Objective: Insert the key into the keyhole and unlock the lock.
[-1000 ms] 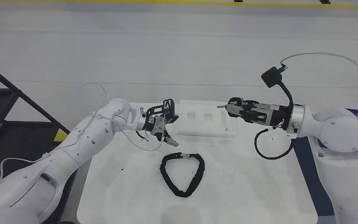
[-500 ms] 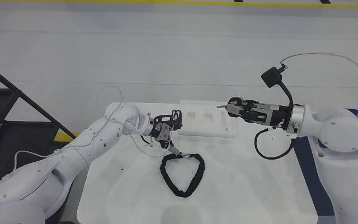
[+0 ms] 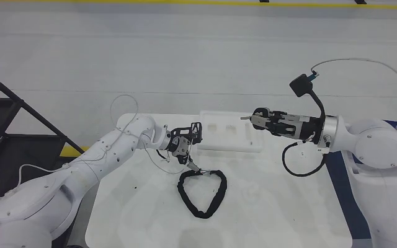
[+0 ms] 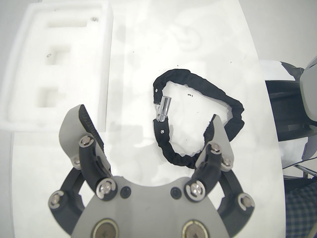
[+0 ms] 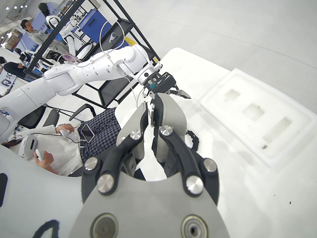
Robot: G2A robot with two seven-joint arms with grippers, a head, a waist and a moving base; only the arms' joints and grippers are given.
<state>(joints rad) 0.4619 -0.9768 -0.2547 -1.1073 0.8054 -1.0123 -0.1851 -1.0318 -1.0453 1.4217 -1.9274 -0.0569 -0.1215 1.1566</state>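
The right gripper (image 5: pixel 151 103) is hiding most of the key (image 3: pixel 245 116). The left gripper (image 4: pixel 148 114) is covering part of the lock (image 4: pixel 223 100).

White moulded foam tray (image 3: pixel 226 146) with three rectangular recesses lying at the far edge of a white round-cornered table (image 3: pixel 279 211), black metal rack frame (image 3: pixel 28 111) on the pale grey floor beside the table, yellow floor line (image 3: pixel 186 2) far behind.

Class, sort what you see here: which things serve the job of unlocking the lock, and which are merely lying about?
For the job:
chain lock
key, pinched in the right gripper
left gripper, open above the lock

Lying about:
foam tray
table
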